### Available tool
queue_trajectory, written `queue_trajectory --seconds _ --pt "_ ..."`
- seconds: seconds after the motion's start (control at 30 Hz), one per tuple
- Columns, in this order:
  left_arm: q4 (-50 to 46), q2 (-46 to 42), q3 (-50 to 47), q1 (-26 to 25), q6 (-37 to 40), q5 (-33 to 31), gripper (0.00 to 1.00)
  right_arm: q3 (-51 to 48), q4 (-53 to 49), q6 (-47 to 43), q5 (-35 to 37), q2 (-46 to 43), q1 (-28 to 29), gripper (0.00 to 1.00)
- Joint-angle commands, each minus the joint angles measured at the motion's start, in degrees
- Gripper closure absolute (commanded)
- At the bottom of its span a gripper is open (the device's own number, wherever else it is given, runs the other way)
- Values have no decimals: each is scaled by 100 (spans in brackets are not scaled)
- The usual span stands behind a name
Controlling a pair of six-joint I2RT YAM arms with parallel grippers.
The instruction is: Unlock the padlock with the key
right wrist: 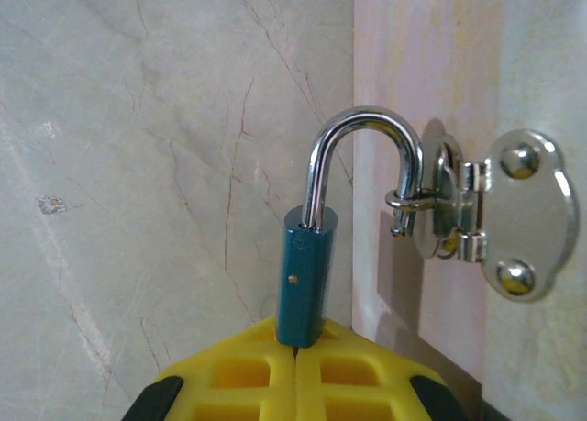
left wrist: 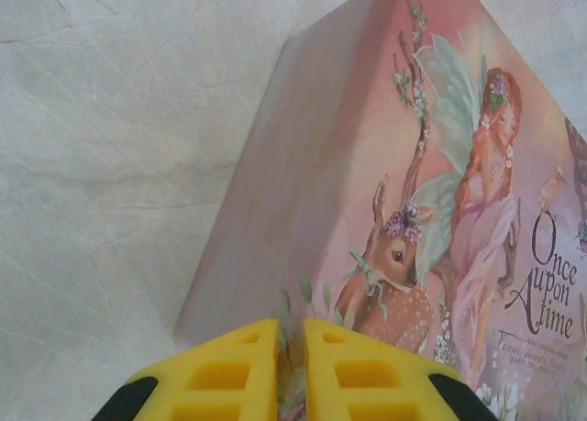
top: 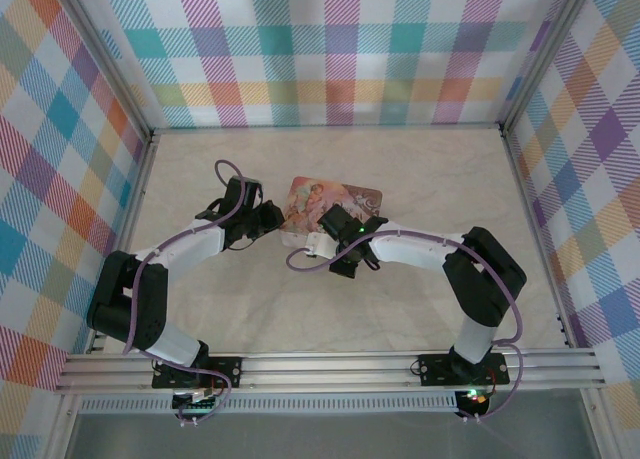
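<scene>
The padlock (right wrist: 307, 274) is a small blue body with a silver shackle. One shackle leg sits in the body; the free end hooks through the ring of the silver clasp (right wrist: 514, 210) on the pink tin (left wrist: 367, 164). My right gripper (right wrist: 295, 348) is shut right under the padlock's base, with only a dark sliver of the key showing at the seam between its fingers. My left gripper (left wrist: 291, 334) is shut with nothing in it, its yellow fingertips resting at the tin's illustrated lid near a corner. From above, both grippers (top: 272, 219) (top: 335, 229) meet at the tin (top: 320, 201).
The tin lies on a pale marble-patterned tabletop (top: 200, 309). Plaid walls (top: 330, 49) enclose the table at the back and both sides. Open table lies in front of the tin and to its right.
</scene>
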Motion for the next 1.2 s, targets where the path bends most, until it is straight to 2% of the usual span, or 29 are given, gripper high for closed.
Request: queue_trajectory --seconds 0.0,0.7,1.17 --pt "-139 59 -64 54 47 145 86 -16 126 -226 -178 -194 -12 100" --pt "-130 50 -90 54 17 155 86 85 285 -319 -215 -172 -50 100" --pt "-82 28 -105 54 -57 143 86 207 250 -326 -587 -305 101 100"
